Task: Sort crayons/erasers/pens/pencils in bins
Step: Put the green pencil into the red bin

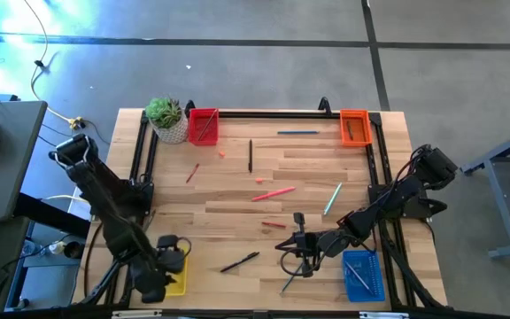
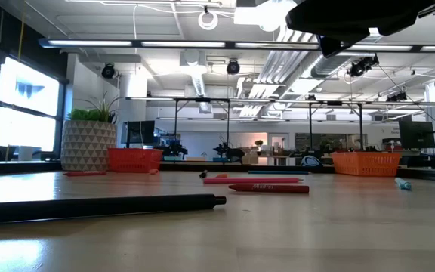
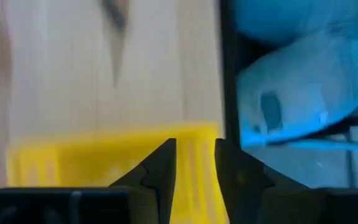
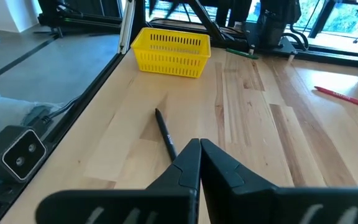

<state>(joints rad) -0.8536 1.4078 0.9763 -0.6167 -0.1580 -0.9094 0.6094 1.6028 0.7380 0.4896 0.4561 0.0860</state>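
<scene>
My right gripper (image 1: pixel 290 251) hovers over the table's near middle, shut and empty (image 4: pixel 199 147). A black pen (image 4: pixel 165 132) lies flat on the wood just ahead of it and runs under its fingertips in the wrist view; it also shows in the high view (image 1: pixel 240 261) and the low view (image 2: pixel 97 208). My left gripper (image 1: pixel 170 262) is open over the yellow bin (image 3: pixel 104 165) at the near left. A red crayon (image 1: pixel 274 225) lies mid-table, another (image 1: pixel 192 173) farther left. The red bin (image 1: pixel 203 126), orange bin (image 1: pixel 354 127) and blue bin (image 1: pixel 362 275) stand at the corners.
A long pink stick (image 1: pixel 273 193), a teal pen (image 1: pixel 332 199), a blue pen (image 1: pixel 297 132) and a black stick (image 1: pixel 250 155) lie loose on the wood. A white pot with a plant (image 1: pixel 166 120) stands beside the red bin. A black frame rail (image 1: pixel 273 113) edges the table.
</scene>
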